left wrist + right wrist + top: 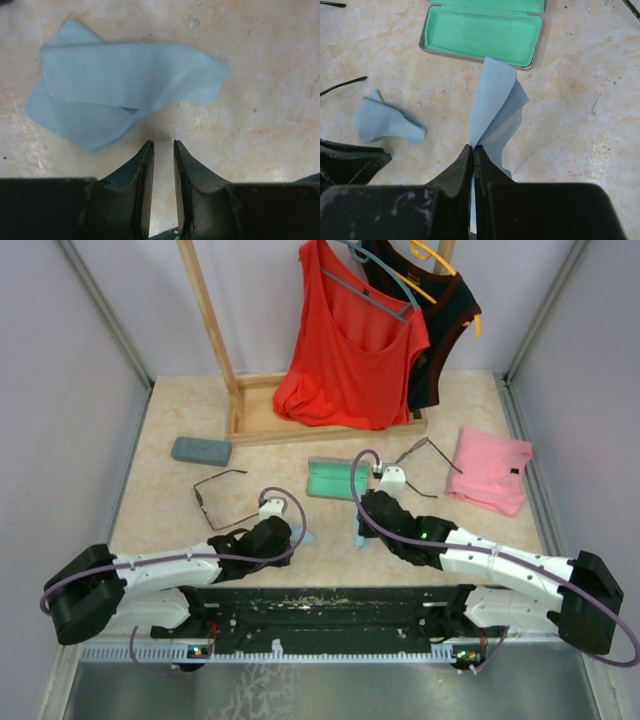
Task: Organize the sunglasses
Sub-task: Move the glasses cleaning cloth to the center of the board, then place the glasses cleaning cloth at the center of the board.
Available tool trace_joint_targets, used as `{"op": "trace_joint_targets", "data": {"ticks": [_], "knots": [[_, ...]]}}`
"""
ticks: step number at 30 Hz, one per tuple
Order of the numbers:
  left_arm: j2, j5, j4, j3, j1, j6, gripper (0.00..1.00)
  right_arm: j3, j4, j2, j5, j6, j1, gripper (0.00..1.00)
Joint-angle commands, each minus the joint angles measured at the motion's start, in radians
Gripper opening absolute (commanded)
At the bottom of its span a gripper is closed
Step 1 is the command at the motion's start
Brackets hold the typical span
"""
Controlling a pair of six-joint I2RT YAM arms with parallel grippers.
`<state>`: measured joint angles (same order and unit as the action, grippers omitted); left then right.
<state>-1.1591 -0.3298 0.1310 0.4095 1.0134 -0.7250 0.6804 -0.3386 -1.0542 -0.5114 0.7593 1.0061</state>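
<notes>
One pair of sunglasses lies open on the table left of centre. One of its arms shows in the right wrist view. The other pair lies right of the open case. My left gripper is slightly open and empty, just short of a light blue cloth lying flat. My right gripper is shut on a second light blue cloth, holding it upright in front of the green-lined case.
A closed grey case lies at the back left. A folded pink cloth lies at the right. A wooden rack base with a red top and a black top stands at the back.
</notes>
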Motion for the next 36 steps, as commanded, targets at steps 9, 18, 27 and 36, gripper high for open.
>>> {"op": "trace_joint_targets", "data": {"ticks": [9,18,27,36], "knots": [[-0.245,-0.068,-0.127,0.118,-0.134,0.112,0.44,0.009,0.058,-0.011,-0.005,-0.036,0.009,0.00],[-0.378,-0.005,-0.262,0.209,-0.289,0.204,0.51,0.015,0.040,-0.013,0.014,-0.034,0.006,0.00],[-0.180,0.034,-0.209,0.208,-0.295,0.231,0.62,0.074,-0.091,-0.098,0.118,0.048,0.008,0.00],[0.071,0.070,-0.108,0.114,-0.294,0.213,0.64,-0.065,0.196,-0.127,0.109,0.288,0.042,0.00]]}}
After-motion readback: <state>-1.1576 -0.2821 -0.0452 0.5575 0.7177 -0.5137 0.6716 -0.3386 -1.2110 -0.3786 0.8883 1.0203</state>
